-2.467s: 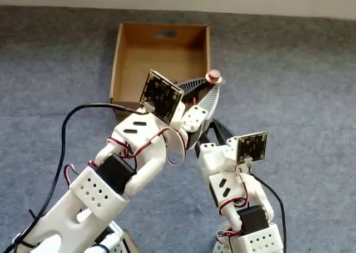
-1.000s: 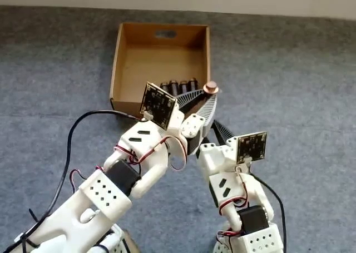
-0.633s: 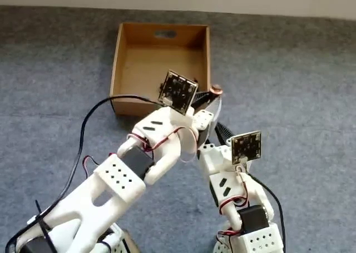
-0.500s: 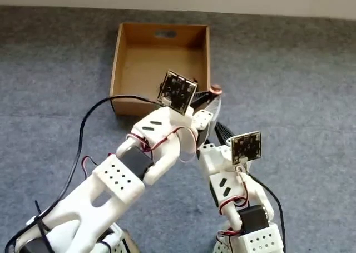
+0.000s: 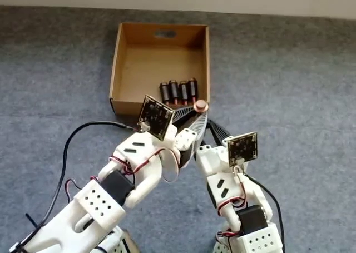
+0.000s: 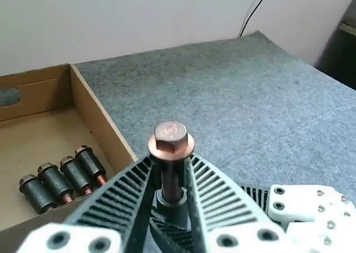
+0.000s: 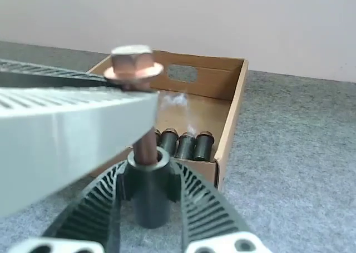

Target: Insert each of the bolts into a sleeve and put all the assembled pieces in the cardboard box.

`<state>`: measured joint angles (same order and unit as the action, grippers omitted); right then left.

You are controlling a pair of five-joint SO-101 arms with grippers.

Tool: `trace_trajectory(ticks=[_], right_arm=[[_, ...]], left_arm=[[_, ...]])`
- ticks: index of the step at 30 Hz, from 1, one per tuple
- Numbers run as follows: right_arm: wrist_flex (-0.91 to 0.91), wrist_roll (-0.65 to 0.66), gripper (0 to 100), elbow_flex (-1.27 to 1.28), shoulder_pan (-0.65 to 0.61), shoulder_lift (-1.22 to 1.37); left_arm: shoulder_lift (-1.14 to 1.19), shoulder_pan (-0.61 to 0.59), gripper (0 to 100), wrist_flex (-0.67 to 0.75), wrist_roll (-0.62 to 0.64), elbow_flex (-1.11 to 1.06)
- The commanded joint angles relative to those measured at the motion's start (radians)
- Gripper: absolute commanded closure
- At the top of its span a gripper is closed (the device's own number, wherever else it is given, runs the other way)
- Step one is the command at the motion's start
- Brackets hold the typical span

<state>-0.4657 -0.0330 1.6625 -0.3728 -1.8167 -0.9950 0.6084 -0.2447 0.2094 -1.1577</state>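
Bolt (image 6: 171,143) set in the mouth of a sleeve (image 7: 149,194), just outside the cardboard box (image 5: 118,58).
The left gripper (image 6: 169,172) is clamped on the copper-coloured bolt's shank, head up. The right gripper (image 7: 149,178) is closed around the dark sleeve below it. The bolt's lower end sits in the sleeve's opening, with much of the shank showing. Both are held above the grey carpet (image 5: 289,69) by the box's near right corner. Four assembled pieces (image 5: 179,91) lie side by side inside the box, close to that corner.
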Motion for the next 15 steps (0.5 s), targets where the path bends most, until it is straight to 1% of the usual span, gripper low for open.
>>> trace_trajectory(ticks=[1, 3, 7, 15], right_arm=[[0.024, 0.005, 99.3, -0.030, 0.015, -0.015], [0.024, 0.005, 99.3, -0.030, 0.015, -0.015], [0.024, 0.005, 99.3, -0.031, 0.015, -0.015], [0.024, 0.005, 99.3, -0.031, 0.015, -0.015]], left_arm=[[-0.028, -0.004, 99, -0.044, 0.005, 0.001], [-0.024, -0.004, 98, -0.061, 0.005, -0.001], [-0.022, -0.015, 93, -0.066, 0.005, -0.018], [-0.022, -0.008, 92, -0.066, 0.005, -0.041]])
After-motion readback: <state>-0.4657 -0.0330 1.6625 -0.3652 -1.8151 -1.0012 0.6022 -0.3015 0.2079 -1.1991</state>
